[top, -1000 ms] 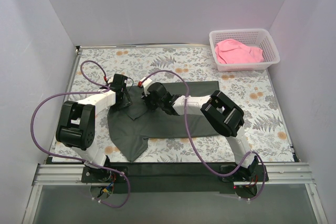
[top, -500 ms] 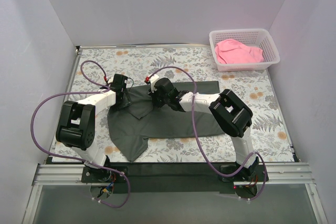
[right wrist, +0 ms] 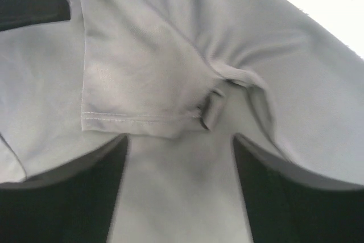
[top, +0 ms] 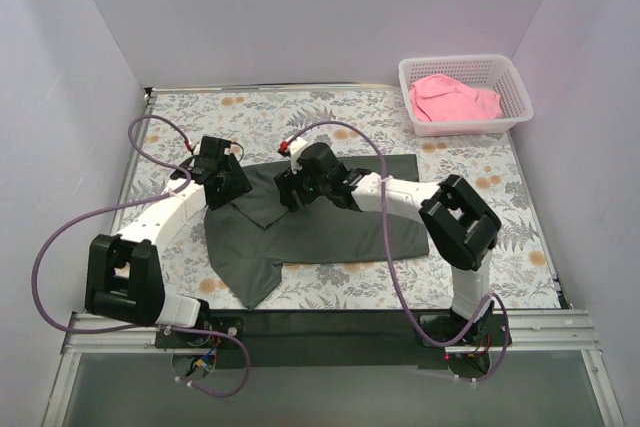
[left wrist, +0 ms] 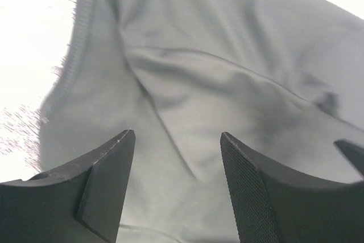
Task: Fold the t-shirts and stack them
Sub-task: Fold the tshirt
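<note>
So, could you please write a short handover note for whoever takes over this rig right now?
Left gripper: open, over the dark cloth, holding nothing.
Right gripper: open, above a folded-in sleeve, holding nothing.
Dark t-shirt: on the table, partly folded, one flap sticking out toward the near edge.
Pink t-shirt: crumpled in the basket, far right.
Done: first folds.
Left: finish the dark one, fold the pink one, stack both.

High rear overview, wrist close-ups share dark shirt (top: 330, 232)
</note>
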Robot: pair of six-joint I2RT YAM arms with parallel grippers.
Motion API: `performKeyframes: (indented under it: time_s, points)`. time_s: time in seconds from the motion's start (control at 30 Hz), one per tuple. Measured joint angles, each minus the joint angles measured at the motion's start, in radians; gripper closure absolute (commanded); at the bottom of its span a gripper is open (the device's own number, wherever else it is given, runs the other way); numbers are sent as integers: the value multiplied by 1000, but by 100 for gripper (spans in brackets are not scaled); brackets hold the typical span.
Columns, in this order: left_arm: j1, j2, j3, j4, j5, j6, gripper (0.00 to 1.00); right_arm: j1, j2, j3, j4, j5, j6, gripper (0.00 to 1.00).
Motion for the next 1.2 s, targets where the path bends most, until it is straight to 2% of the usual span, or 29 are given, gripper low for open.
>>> performKeyframes:
  time_s: [0.17, 0.3, 0.5, 0.67, 0.93, 1.03, 1.2]
  points:
    - [-14, -52, -11, -18, 75, -64, 50, -27, -156, -92, -11, 50, 9, 24]
    - [-31, -7, -32, -16, 122, -101, 57, -70, -273, -202, -13, 79, 16, 23]
    - [-44, 74, -57, -6, 159, -136, 62, -137, -416, -374, -39, 119, 34, 23]
    - [-55, 102, -57, 10, 169, -149, 65, -176, -492, -458, -44, 130, 42, 23]
    - [-61, 113, -86, 20, 191, -159, 70, -207, -527, -493, -47, 136, 47, 23]
    - [-61, 121, -93, 20, 193, -164, 79, -210, -528, -495, -47, 141, 47, 23]
    - [-61, 121, -100, 22, 193, -164, 100, -216, -530, -496, -47, 150, 50, 23]
